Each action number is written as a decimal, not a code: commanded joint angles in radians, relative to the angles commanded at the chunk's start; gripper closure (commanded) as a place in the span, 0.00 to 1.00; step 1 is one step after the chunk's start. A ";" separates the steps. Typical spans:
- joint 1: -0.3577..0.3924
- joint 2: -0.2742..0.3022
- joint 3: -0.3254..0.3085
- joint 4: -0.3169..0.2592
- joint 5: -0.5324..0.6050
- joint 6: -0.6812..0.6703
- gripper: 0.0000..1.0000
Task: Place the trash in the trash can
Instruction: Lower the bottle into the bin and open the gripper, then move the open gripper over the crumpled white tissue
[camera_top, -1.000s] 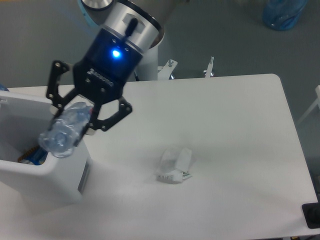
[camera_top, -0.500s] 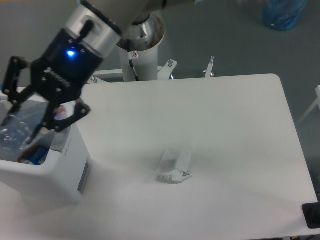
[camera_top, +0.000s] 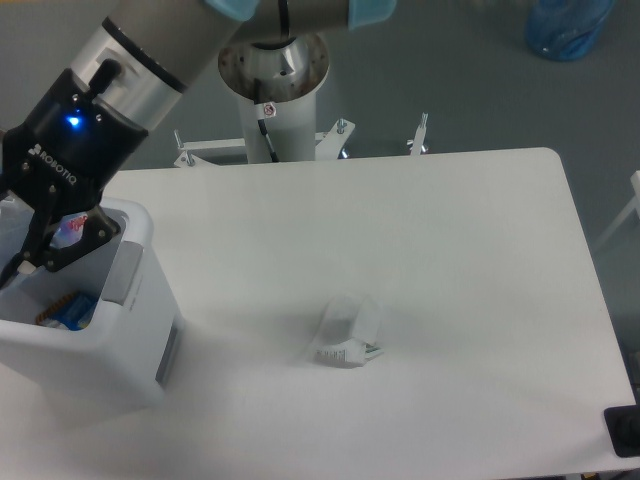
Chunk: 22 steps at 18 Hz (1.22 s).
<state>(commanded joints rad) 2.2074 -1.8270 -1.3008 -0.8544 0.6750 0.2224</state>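
The trash can (camera_top: 95, 362) is a large white bin with a grey side panel at the table's left edge. My gripper (camera_top: 25, 265) hangs over its open top, partly cut off by the frame's left edge. It is shut on the crushed clear bottle (camera_top: 67, 228), of which only a bit of pink label shows between the fingers. The crumpled clear-white wrapper (camera_top: 347, 332) lies on the table's middle, well to the right of the gripper.
Blue and orange items (camera_top: 68, 311) lie inside the bin. The arm's white base column (camera_top: 272, 95) stands behind the table's far edge. A blue bag (camera_top: 566, 25) sits on the floor at top right, and a black object (camera_top: 623, 430) at the table's bottom right corner.
The gripper has carried the bottle leftward from beside the bin's right rim to over the bin's opening. The wrapper has not moved.
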 joint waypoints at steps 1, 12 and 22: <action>0.000 0.000 -0.002 0.002 0.000 0.000 0.34; 0.008 0.015 -0.034 0.000 0.011 0.003 0.00; 0.189 0.009 -0.130 -0.003 0.242 0.182 0.00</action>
<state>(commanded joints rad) 2.3959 -1.8178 -1.4310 -0.8575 0.9167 0.4047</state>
